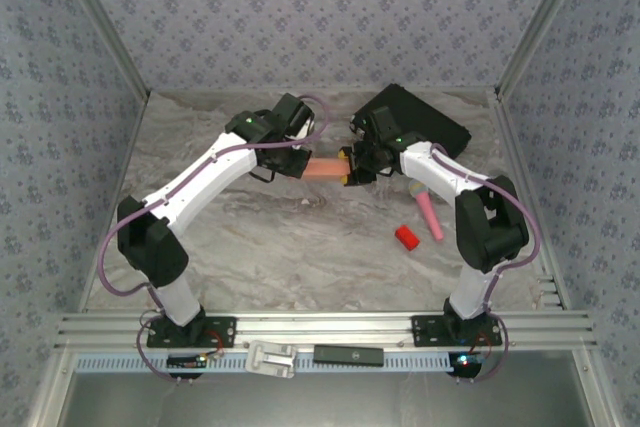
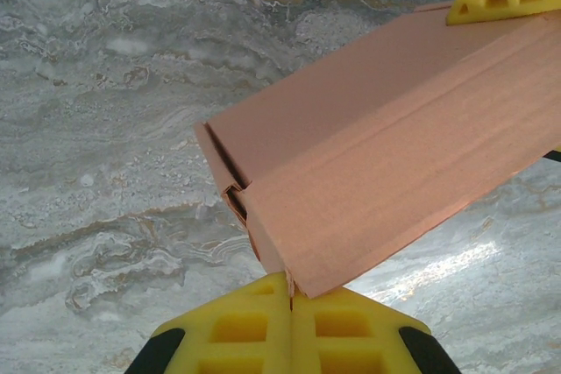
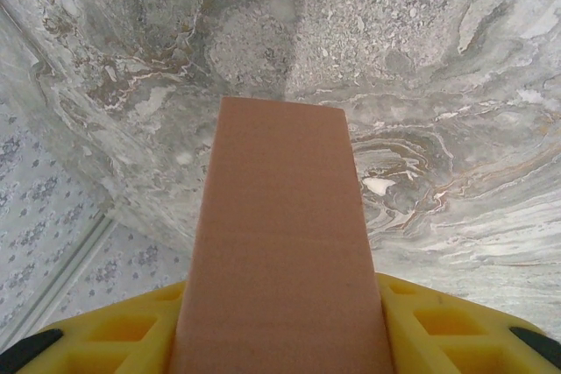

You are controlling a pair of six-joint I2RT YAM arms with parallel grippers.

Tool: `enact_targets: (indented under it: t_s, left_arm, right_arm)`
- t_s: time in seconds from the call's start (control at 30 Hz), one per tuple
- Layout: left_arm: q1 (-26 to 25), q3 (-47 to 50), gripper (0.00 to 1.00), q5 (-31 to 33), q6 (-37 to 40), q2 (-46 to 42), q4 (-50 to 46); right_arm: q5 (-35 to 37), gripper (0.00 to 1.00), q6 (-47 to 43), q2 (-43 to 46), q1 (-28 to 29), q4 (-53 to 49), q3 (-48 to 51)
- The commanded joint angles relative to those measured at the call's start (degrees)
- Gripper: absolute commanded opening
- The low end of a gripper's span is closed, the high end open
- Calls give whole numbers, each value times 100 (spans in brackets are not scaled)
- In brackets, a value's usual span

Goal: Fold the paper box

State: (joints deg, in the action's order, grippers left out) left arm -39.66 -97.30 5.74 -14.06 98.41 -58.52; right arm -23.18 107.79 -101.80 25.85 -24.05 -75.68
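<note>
Salmon-orange cardboard hangs between my two arms. The paper box (image 1: 325, 167) is folded into a long rectangular shape and held above the marbled counter (image 1: 280, 247), about midway across and toward the far side.

My left pincer (image 2: 291, 304) has its yellow fingers pressed together, and a thin lower corner of the box runs into the seam between them, so it is clamped on that edge. At the box end on this side I see tucked flaps with a narrow gap at one corner.

My right pincer (image 3: 280, 291) grips the opposite end – the box sits between its two yellow fingers and touches both, its broad face running away from the wrist camera.

Behind the right arm lies a black case (image 1: 420, 117). A pink stick (image 1: 430, 212) and a small red block (image 1: 406, 238) lie near each other on the counter – well apart from the box.
</note>
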Motion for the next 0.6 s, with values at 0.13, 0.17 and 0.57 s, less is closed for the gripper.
enact_targets:
  t_s: [0.13,0.17,0.57]
  left_arm:
    - [-3,-124,3,-705,-196,-6,375]
    - [10,-107,3,-750,-207,-14,406]
    - [123,167,3,-1072,-360,-49,695]
  right_arm:
    - [-139,49,104,-64,93,118,-184]
    - [-131,49,93,-73,96,115,-186]
    - [-74,49,77,-96,136,-7,-246]
